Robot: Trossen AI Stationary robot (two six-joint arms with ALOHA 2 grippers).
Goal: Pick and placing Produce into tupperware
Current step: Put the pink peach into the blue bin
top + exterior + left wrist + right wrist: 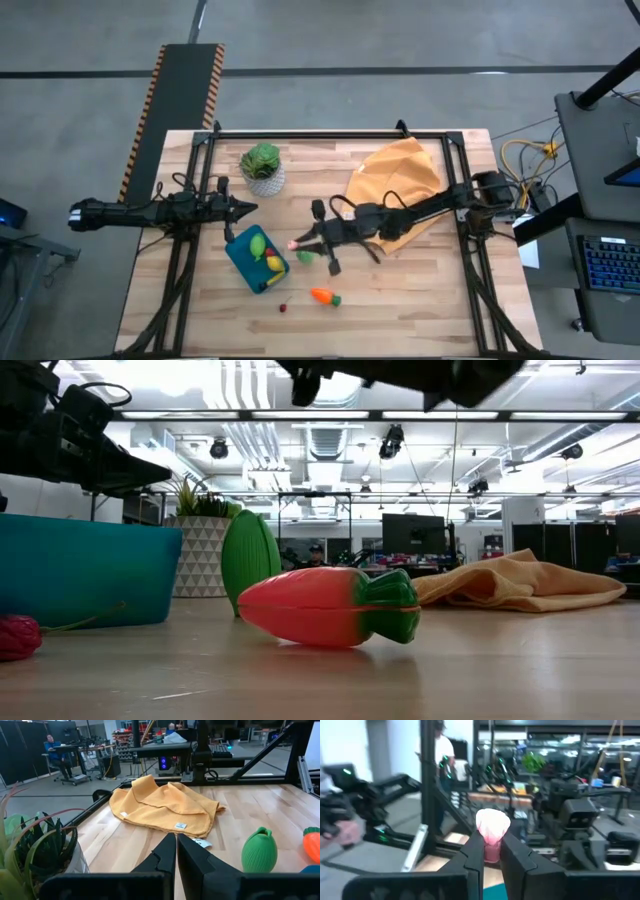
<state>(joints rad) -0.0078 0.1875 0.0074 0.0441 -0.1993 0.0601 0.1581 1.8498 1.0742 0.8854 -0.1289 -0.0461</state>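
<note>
The teal tupperware lies left of the table's middle with green, yellow and red produce in it. On the table beside it lie a green piece, an orange carrot and a small red piece. My right gripper hovers just right of the tupperware, shut on a pale pink piece of produce. My left gripper waits shut beyond the tupperware's far end, holding nothing. My right gripper pinches the pink piece between its two fingers, gripping its narrower near part. The rounded end sticks out past the fingertips. The fingers lie about level and point toward the table's left. The piece is lifted clear of the table.
A leafy plant in a white pot stands at the far left. A crumpled orange cloth lies under my right arm at the far right. Bare wood stretches along the near edge.
</note>
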